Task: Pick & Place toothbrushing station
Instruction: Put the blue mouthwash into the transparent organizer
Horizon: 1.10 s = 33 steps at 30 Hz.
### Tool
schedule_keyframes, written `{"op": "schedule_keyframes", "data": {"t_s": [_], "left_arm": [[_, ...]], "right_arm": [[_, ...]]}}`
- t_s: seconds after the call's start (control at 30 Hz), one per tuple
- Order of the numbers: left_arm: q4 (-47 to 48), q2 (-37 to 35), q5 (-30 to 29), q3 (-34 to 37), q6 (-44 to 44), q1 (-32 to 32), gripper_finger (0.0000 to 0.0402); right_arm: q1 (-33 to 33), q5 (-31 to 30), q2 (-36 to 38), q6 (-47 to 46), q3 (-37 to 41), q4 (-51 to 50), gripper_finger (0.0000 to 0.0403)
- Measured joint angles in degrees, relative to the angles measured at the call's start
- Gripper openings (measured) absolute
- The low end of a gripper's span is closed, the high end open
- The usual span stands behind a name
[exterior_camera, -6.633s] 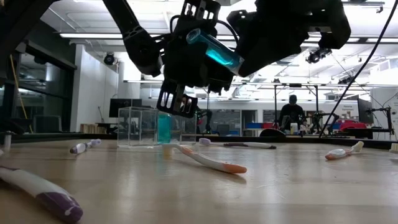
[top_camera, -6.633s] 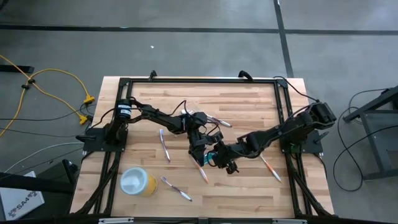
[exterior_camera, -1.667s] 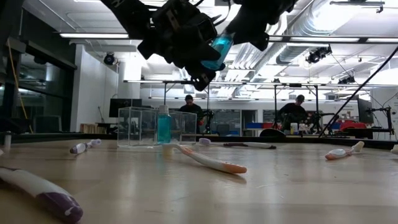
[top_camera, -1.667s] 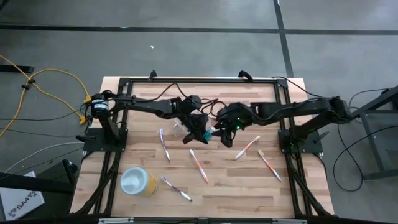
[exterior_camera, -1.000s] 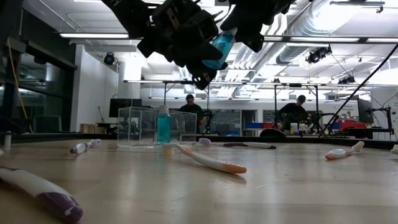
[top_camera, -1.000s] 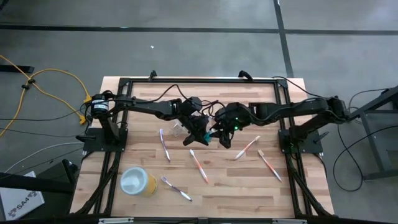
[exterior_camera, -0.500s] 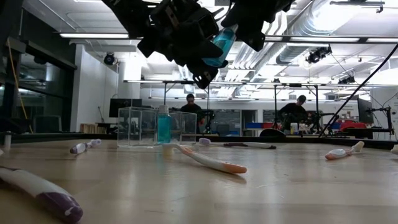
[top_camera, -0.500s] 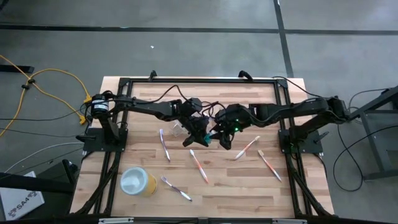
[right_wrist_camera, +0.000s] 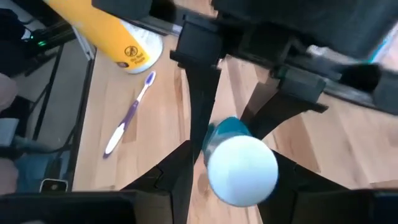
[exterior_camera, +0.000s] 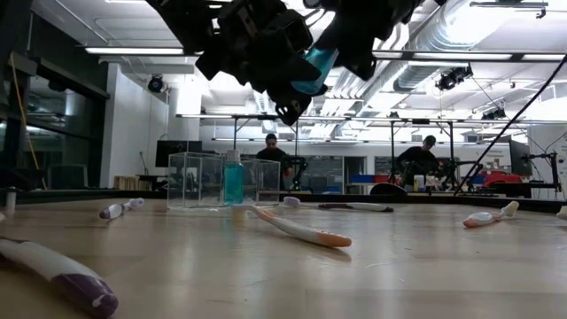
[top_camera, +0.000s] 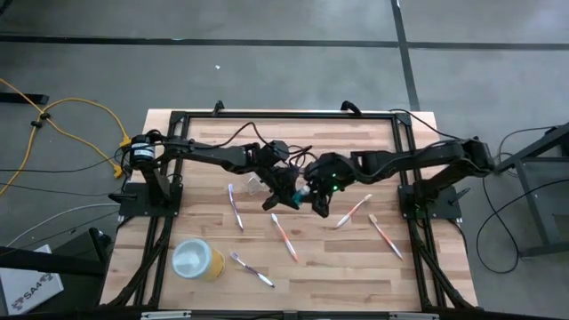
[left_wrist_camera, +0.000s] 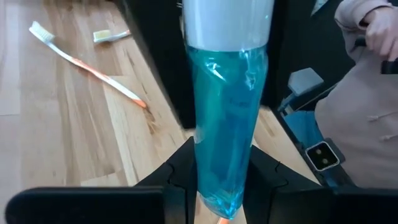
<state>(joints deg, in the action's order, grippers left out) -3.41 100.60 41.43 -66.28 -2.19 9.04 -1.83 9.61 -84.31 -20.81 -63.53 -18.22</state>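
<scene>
A blue tube [top_camera: 302,188] with a white cap is held high above the table's middle, between both grippers; it also shows in the low view [exterior_camera: 312,71]. My left gripper [top_camera: 286,188] comes from the table's left and is shut on it. My right gripper [top_camera: 314,194] comes from the right and is part open around its other end. A small clear cup [top_camera: 257,184] stands on the table just left of them, with a second blue tube [exterior_camera: 233,180] upright inside. Several toothbrushes, among them an orange one [top_camera: 284,236], lie flat on the table. My left gripper pinches the tube's flat crimped end [left_wrist_camera: 221,199] between its two fingers, which lie along the tube. It comes from the table's left. The tube is lifted clear and tilted, its cap end the higher one. My right gripper has the tube's cap end [right_wrist_camera: 241,169] between its two fingers, which lie along the tube, the white cap toward its wrist. It comes from the table's right, facing the left gripper. The tube spans the gap between the two grippers, clear of the table.
A larger yellow cup [top_camera: 197,259] lies at the near left. Toothbrushes lie at the left [top_camera: 235,206], near left [top_camera: 252,268] and right [top_camera: 354,211] [top_camera: 386,236]. A black frame [top_camera: 284,114] runs around the table. People stand in the room beyond.
My right gripper has risen and gone a little toward the table's far side. The tube stays lifted between the two grippers.
</scene>
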Motion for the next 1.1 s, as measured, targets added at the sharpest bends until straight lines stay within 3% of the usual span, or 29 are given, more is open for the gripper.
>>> {"op": "schedule_keyframes", "data": {"t_s": [0.7,1.1], "left_arm": [[1.7,-0.26,0.17,-0.09,0.59,0.04,0.0076],[2.08,-0.18,-0.08,-0.09,0.49,0.0,0.0076]], "right_arm": [[0.8,1.22,-1.67,3.07,0.11,3.62,0.0135],[1.2,0.0,2.12,1.94,0.04,1.82,0.0135]]}}
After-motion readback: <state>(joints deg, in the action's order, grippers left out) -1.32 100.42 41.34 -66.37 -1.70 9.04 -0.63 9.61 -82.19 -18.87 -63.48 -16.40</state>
